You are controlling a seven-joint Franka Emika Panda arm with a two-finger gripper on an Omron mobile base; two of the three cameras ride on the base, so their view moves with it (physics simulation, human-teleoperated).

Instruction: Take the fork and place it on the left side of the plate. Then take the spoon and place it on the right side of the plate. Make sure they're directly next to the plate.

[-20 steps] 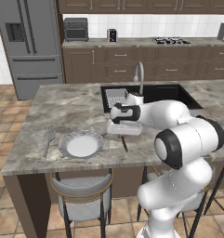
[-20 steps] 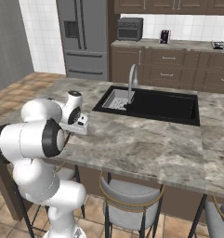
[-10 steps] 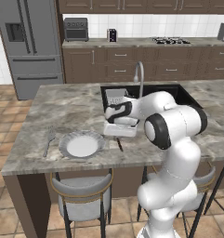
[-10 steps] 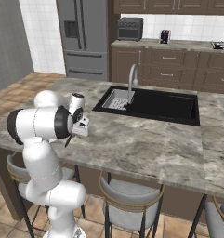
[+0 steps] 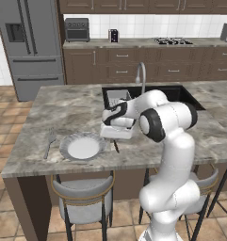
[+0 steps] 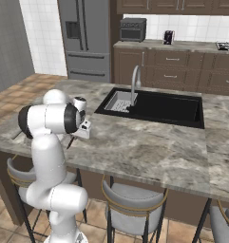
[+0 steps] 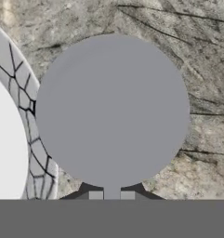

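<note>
Gripper (image 5: 116, 137) is down low over the marble island counter (image 5: 77, 108), just off the plate's right side, near the counter's front edge. Jaws are pinched closed on the spoon (image 7: 111, 111): in the hand view the round grey bowl sits right above the two fingertips (image 7: 95, 195), with its neck running down between them. The bowl hangs over bare counter beside the plate (image 7: 20, 121) rim, and its edge looks to meet or slightly overlap the rim, though I can't tell whether they touch or the spoon is held above it.

In the left base view the spoon's thin dark handle (image 5: 116, 146) pokes out below the hand, angled toward the front edge of the counter, just right of the plate (image 5: 83, 146). Whether the handle rests on the marble I can't tell from this angle; the hand covers most of it.

Fork (image 5: 49, 141) lies flat on the counter directly beside the plate's left rim, tines toward the back, handle toward the front edge, near the counter's left end. It looks close to the rim but apart from it.

Plate sits flat near the front edge, toward the front-left corner. White centre is bare.

Right base view: the arm's upper links block the plate and fork; hand (image 6: 82, 128) shows just past the elbow, near the front edge.

Sink (image 5: 148, 94) with faucet (image 5: 141, 75) is set in the counter behind the arm.
</note>
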